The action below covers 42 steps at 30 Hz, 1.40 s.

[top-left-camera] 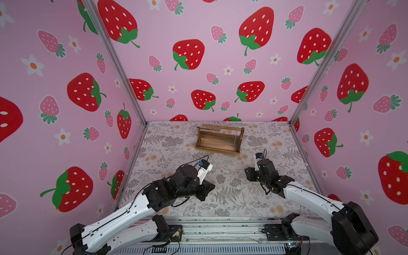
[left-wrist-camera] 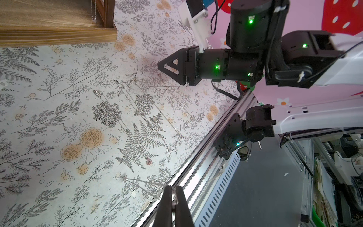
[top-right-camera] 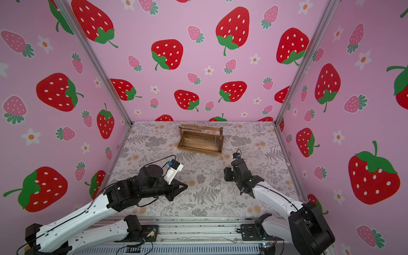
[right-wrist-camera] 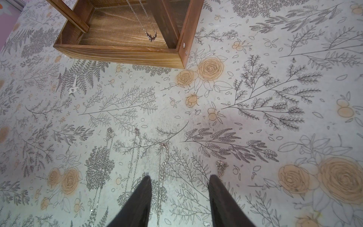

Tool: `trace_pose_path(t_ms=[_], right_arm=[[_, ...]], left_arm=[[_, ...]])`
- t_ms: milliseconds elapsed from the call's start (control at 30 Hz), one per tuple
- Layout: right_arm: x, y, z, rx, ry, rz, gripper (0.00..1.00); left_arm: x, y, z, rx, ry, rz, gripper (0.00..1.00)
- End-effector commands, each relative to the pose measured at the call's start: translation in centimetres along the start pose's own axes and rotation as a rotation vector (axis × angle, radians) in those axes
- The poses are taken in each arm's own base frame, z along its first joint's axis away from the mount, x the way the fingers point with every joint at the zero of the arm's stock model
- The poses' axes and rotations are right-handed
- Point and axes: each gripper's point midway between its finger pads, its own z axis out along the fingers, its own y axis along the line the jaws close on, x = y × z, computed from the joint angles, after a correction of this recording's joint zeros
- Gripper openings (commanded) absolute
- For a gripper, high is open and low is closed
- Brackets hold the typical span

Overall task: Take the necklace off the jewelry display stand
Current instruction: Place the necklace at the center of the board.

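Hanging inside the jewelry display stand [right-wrist-camera: 121,52] at the far side of the worktop [top-left-camera: 265,141], one necklace [right-wrist-camera: 150,35] dangles above the tray. Left tool [left-wrist-camera: 173,187] pinches a thin chain [left-wrist-camera: 137,183] trailing onto the worktop; right tool [right-wrist-camera: 180,176] spread, empty

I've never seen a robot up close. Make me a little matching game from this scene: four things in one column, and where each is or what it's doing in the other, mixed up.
Things
1. jewelry display stand
2. pendant necklace
3. left gripper
4. right gripper

Places and states
A. open, over loose chains lying on the table
B. hanging from the top bar
C. standing at the table's far side
D. shut on a thin silver chain

Pairs: 1-C, 2-B, 3-D, 4-A
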Motion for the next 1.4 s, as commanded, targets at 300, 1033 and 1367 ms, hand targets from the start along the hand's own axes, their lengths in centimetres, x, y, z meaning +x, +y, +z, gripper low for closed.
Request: trace_pose_path(t_ms=[300,1033,1367], right_arm=[[-0.8,0.1,0.1,0.004,-0.011,-0.006,0.48],[-0.9,0.5,-0.1,-0.015,-0.01,-0.002,0.49],[-0.9,0.5,-0.1,-0.018,-0.01,0.0,0.49]], left_arm=[[0.8,0.2,1.4,0.013,0.002,-0.012,0.0],[1.3,10.1,12.9,-0.435,0.118,0.122,0.0],[1.3,14.6,15.9,-0.611,0.191,0.173,0.0]])
